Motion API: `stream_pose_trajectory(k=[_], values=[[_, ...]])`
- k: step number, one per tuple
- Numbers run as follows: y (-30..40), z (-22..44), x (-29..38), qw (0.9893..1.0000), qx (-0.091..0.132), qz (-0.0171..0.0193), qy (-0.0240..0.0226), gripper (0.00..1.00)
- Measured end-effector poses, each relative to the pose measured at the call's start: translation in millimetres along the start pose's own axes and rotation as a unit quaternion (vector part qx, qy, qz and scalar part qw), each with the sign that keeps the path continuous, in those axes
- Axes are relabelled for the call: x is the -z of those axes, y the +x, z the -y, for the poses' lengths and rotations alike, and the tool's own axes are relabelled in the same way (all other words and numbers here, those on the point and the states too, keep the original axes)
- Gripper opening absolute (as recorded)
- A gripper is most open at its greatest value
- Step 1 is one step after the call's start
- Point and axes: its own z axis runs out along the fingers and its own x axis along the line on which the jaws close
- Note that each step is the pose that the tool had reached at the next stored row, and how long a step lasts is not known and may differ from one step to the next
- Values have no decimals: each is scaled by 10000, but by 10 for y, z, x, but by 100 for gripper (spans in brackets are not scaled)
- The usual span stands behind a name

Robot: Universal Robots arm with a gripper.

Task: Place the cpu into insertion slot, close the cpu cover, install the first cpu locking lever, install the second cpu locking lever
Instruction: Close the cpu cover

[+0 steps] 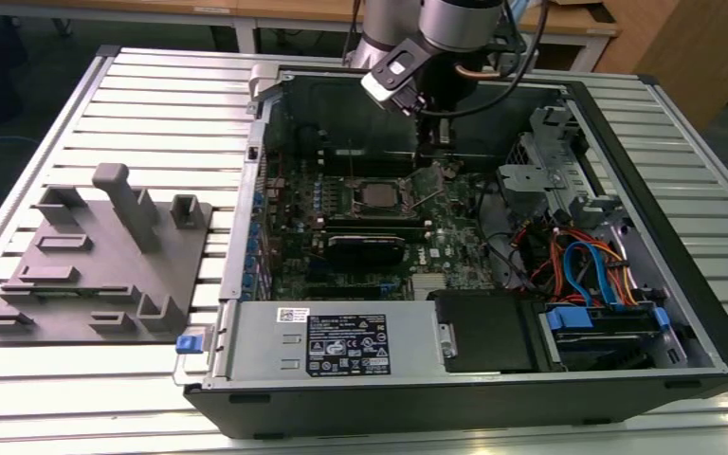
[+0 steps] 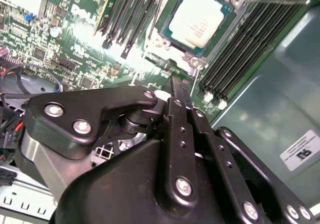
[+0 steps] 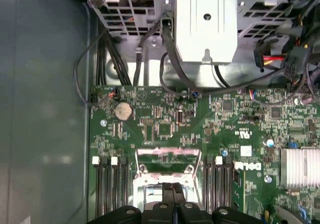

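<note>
Black two-finger gripper [image 3: 172, 188] lowered inside the open black computer case [image 1: 465, 403].
Its fingers are pressed together on nothing; the small square silver-topped cpu [image 2: 200, 16] lies seated in the silvery-rimmed square insertion slot [image 2: 167, 37] on the green motherboard [image 3: 165, 124].

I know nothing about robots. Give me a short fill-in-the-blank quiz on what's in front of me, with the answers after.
1. The silver-topped cpu sits in the insertion slot on a ____ circuit board.
2. The tool hovers over that board with its fingers ____ (open or shut).
3. The grey holder stands on the exterior view's ____ of the computer case.

Missing words: green; shut; left.
</note>
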Motion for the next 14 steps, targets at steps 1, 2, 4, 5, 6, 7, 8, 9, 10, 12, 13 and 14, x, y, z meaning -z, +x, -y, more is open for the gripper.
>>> stream_pose_trajectory(k=[1,2,4,5,6,7,8,9,10,12,13,14], values=[[0,-8,0,10000,0,0,0,10],[0,-9,0,10000,0,0,0,10],[0,-9,0,10000,-1,0,0,10],[0,-27,0,10000,0,0,0,10],[0,-44,-1,10000,0,0,0,10],[0,-44,0,10000,0,0,0,10],[0,-45,-1,10000,0,0,0,10],[0,-45,-1,10000,0,0,0,10],[0,-46,-1,10000,0,0,0,10],[1,-68,-1,10000,0,0,0,10],[1,-68,-1,10000,0,0,0,10],[1,-69,-1,10000,0,0,0,10]])
